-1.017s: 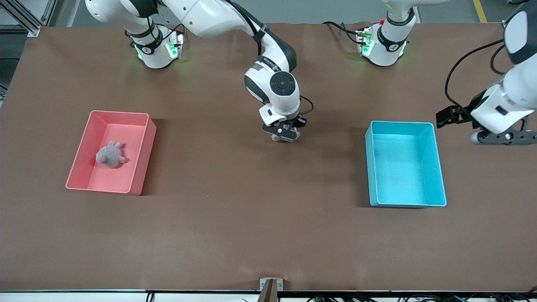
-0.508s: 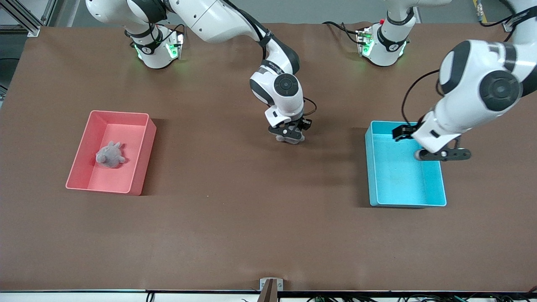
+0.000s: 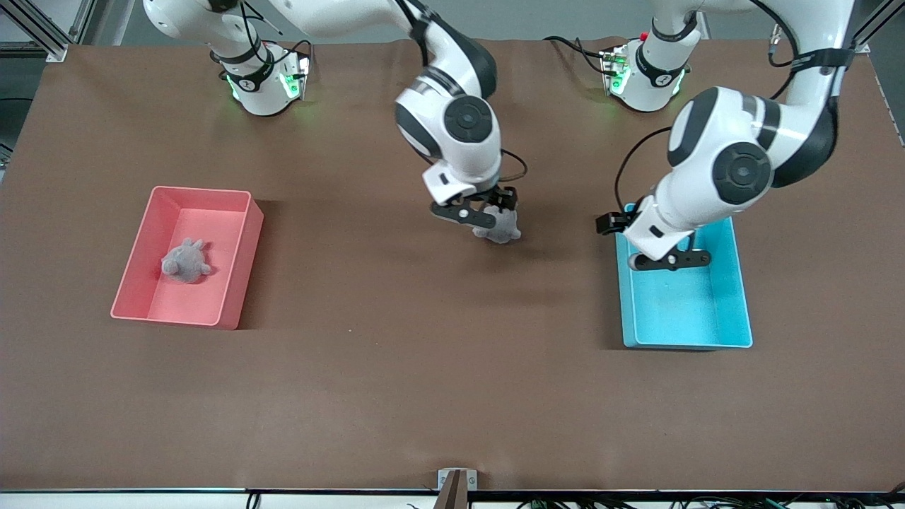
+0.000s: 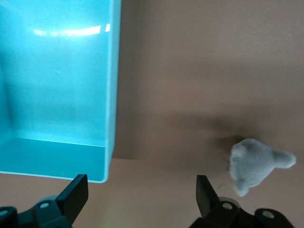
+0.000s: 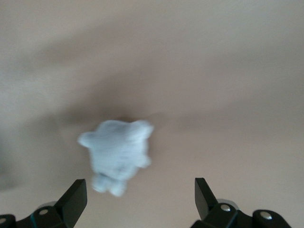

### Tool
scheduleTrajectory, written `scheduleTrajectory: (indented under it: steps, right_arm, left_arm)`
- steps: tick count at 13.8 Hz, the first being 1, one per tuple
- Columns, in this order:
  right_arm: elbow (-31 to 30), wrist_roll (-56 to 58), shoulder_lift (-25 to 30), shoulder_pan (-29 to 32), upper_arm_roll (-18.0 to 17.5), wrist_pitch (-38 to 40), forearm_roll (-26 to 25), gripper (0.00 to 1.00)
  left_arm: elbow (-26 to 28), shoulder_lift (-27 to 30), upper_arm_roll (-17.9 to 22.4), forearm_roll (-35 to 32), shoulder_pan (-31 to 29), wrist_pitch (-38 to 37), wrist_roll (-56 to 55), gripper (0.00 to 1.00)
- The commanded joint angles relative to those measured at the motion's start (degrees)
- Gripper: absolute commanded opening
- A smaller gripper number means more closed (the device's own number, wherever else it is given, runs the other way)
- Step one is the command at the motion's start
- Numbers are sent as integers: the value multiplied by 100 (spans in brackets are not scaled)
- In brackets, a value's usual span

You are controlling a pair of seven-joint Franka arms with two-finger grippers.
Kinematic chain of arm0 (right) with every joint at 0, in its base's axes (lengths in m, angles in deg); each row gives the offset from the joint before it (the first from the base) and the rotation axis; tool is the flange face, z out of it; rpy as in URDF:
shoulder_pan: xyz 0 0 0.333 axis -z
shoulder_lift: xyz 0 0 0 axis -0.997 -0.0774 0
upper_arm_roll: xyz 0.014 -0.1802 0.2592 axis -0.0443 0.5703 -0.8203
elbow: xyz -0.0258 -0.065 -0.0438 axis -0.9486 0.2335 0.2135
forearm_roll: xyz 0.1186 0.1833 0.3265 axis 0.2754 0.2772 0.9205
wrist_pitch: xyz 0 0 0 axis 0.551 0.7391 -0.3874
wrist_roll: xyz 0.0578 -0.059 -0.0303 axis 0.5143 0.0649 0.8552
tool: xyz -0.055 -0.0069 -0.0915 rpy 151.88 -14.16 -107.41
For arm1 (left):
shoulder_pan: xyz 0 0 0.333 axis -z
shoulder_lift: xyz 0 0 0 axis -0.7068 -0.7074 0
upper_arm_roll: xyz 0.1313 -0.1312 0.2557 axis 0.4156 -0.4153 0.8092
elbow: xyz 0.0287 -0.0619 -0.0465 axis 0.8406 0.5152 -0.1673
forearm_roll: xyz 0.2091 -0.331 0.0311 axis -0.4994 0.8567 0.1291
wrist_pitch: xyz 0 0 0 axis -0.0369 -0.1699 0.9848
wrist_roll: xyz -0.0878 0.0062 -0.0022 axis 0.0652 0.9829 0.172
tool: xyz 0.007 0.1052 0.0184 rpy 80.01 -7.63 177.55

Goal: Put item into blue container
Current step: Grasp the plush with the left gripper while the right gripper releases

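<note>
Small grey plush toy (image 3: 500, 227) on the brown table (image 3: 396, 367), both grippers spread, empty

Right gripper (image 3: 472, 214) over toy; left gripper (image 3: 668, 260) over light blue plastic bin (image 3: 742, 311); arms might collide.

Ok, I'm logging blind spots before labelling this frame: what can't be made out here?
1. Gray toy under the right gripper: blurred in right wrist view, partly covered by that gripper in front view; contact with the table unclear.
2. Blue container: left gripper over it hides one corner in front view; cropped by the left wrist view's edge.
3. Second toy in the pink bin: too small for detail.
</note>
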Motion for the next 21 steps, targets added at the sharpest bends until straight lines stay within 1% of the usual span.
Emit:
scheduleTrajectory:
  steps: [1, 2, 3, 4, 7, 9, 11, 12, 13, 15, 16, 18, 20, 21]
  right_arm:
    - [-477, 868, 779, 638, -70, 1066, -420, 100]
    - [-643, 1088, 981, 797, -70, 1271, -806, 100]
    - [-958, 1386, 1209, 929, -70, 1291, -1097, 100]
    - [-1274, 1763, 1429, 1217, -70, 1247, -1257, 100]
    - [-1751, 3361, 1826, 2227, -79, 1186, -1285, 100]
    - [-2076, 4128, 1993, 2817, -70, 941, -1294, 100]
    - [-2305, 5014, 2038, 3475, -70, 651, -1294, 100]
    - [-2436, 5506, 2012, 3870, -70, 423, -1294, 100]
    - [-2655, 5964, 2003, 4275, -70, 3, -1294, 100]
    - [-3068, 6677, 1994, 4864, -70, -780, -1302, 100]
    - [-3201, 6880, 1968, 5085, -70, -1053, -1294, 100]
    - [-3500, 7014, 1836, 5350, -70, -1598, -1311, 100]
    - [-3842, 7032, 1704, 5613, -70, -2152, -1311, 100]
    - [-3940, 7032, 1617, 5641, -70, -2390, -1311, 100]
  left_arm:
    - [151, -84, -350, 85, 96, 439, -760, 100]
    - [142, -233, -430, 85, 166, 562, -1094, 100]
    - [151, -347, -587, 85, 271, 755, -1402, 100]
    - [151, -496, -615, 85, 386, 853, -1710, 100]
    - [142, -1015, -615, 85, 868, 1256, -2737, 100]
    - [133, -1279, -615, 77, 1098, 1643, -3423, 99]
    - [107, -1516, -615, 50, 1265, 1802, -3943, 99]
    - [107, -1604, -606, 33, 1335, 1811, -4163, 99]
    - [98, -1675, -606, 15, 1353, 1812, -4435, 98]
    - [151, -1684, -606, -3, 1327, 1689, -4831, 98]
    - [151, -1684, -606, -3, 1301, 1506, -4859, 97]
    - [151, -1702, -598, -3, 1292, 1355, -5086, 94]
    - [151, -1807, -597, -3, 1310, 1355, -5298, 87]
    - [151, -1816, -606, -3, 1310, 1355, -5325, 83]
